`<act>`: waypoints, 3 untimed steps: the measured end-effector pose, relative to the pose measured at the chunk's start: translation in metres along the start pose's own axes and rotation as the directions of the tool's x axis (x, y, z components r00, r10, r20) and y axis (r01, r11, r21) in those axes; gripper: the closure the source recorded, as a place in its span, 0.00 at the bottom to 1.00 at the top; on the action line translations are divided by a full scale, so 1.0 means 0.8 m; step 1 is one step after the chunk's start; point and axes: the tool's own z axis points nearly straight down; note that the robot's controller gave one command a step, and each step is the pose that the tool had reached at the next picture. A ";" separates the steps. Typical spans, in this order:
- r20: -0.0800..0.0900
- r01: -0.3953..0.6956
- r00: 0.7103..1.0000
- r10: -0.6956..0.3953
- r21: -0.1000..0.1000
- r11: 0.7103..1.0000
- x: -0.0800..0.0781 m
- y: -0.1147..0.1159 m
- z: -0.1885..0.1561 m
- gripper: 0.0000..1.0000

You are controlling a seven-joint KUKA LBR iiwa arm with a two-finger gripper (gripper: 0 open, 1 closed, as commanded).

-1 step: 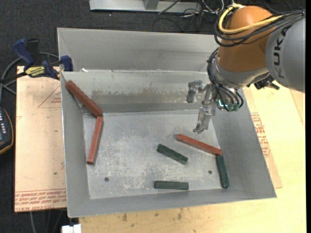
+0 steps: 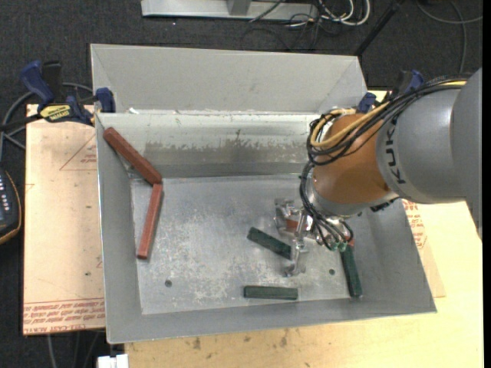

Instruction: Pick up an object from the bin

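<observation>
My gripper reaches down into the right half of the bin, under the orange wrist cover. Its lower end stands at the right end of a short dark green bar that lies slanted on the bin floor; whether it touches the bar I cannot tell. A second dark green bar lies flat near the front wall, just below the gripper. To the gripper's right, a third dark green bar lies almost upright in the picture.
Two reddish-brown bars are at the left: one leans along the back left corner, the other lies lengthwise on the floor below it. The arm and its cables cover the bin's back right part.
</observation>
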 end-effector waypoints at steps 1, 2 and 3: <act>0.002 0.019 1.000 -0.019 0.001 1.000 0.003 0.033 -0.004 0.00; 0.001 0.018 1.000 -0.018 0.001 1.000 0.003 0.032 -0.004 1.00; 0.012 0.036 0.999 -0.036 0.001 0.999 -0.045 0.070 -0.247 1.00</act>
